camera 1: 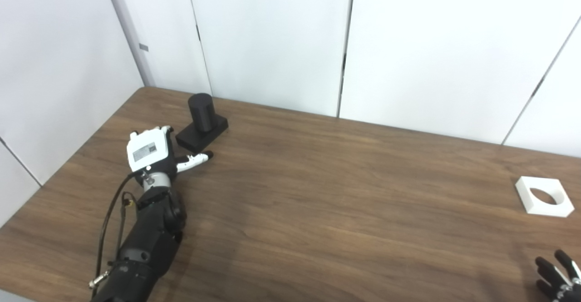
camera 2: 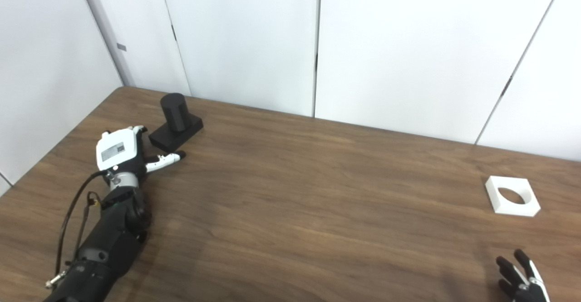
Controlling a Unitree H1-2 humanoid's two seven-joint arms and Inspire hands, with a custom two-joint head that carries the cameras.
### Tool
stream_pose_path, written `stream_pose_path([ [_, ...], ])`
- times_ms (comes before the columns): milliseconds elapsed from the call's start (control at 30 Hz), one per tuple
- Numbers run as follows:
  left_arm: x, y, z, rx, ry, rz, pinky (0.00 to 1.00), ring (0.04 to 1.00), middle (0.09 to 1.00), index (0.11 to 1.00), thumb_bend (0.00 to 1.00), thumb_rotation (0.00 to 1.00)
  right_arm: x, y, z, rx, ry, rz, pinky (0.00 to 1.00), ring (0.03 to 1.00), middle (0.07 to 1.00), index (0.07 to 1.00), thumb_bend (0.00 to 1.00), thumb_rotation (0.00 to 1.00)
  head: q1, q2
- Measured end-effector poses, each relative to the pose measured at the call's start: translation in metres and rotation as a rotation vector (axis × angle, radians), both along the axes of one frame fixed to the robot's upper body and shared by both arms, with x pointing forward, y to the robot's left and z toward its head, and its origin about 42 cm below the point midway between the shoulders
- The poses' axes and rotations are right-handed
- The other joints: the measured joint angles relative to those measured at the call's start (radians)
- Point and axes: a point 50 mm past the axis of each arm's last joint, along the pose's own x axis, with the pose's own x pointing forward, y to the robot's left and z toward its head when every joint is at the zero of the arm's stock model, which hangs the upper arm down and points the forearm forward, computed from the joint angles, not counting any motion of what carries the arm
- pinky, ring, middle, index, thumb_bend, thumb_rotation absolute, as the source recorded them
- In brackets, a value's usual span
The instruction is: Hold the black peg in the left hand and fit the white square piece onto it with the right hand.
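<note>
The black peg (camera 1: 201, 111) is a short cylinder standing upright on a rectangular black base (camera 1: 202, 132) at the far left of the wooden table (camera 1: 317, 193). My left hand (camera 1: 152, 151) lies just left of and before the base, open, its thumb stretched toward the base's near corner; I cannot tell whether it touches. The white square piece (camera 1: 544, 196) with a round hole lies flat at the far right. My right hand (camera 1: 560, 274) shows only its dark fingertips at the bottom right corner, fingers spread, well short of the piece and holding nothing.
White wall panels (camera 1: 272, 38) rise right behind the table's back edge, close behind the peg. The table's left edge (camera 1: 81, 152) runs near my left forearm (camera 1: 145, 243), which carries loose black cables.
</note>
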Motion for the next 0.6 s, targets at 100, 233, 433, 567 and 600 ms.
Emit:
stream_pose_path([
  [100, 0.001, 0.0, -0.001, -0.001, 0.005, 0.002, 1.0, 0.918, 0.896, 0.833, 1.0, 0.71, 0.0, 0.0, 0.0, -0.002, -0.001, -0.001, 0.86, 0.887, 0.851, 0.933, 0.65, 1.0, 0.0, -0.002],
  [233, 0.006, 0.0, -0.001, -0.011, 0.003, 0.005, 1.0, 0.918, 0.889, 0.817, 1.0, 0.69, 0.0, 0.0, -0.001, -0.007, -0.003, 0.001, 0.9, 0.901, 0.861, 0.942, 0.66, 1.0, 0.0, -0.002],
  [433, 0.011, -0.004, 0.001, -0.023, -0.01, -0.002, 1.0, 0.918, 0.881, 0.783, 0.97, 0.65, 0.0, 0.0, -0.003, 0.025, -0.01, 0.019, 0.96, 0.938, 0.889, 0.961, 0.7, 1.0, 0.0, -0.002],
  [567, 0.016, -0.006, 0.002, -0.036, -0.019, -0.005, 1.0, 0.912, 0.869, 0.744, 0.96, 0.63, 0.0, 0.0, -0.005, 0.033, -0.01, 0.023, 0.96, 0.937, 0.887, 0.96, 0.72, 1.0, -0.006, -0.005],
  [600, 0.016, -0.006, 0.001, -0.039, -0.018, -0.003, 1.0, 0.91, 0.865, 0.738, 0.95, 0.62, 0.0, 0.0, -0.005, 0.034, -0.011, 0.025, 0.97, 0.94, 0.888, 0.959, 0.71, 1.0, -0.006, -0.005],
])
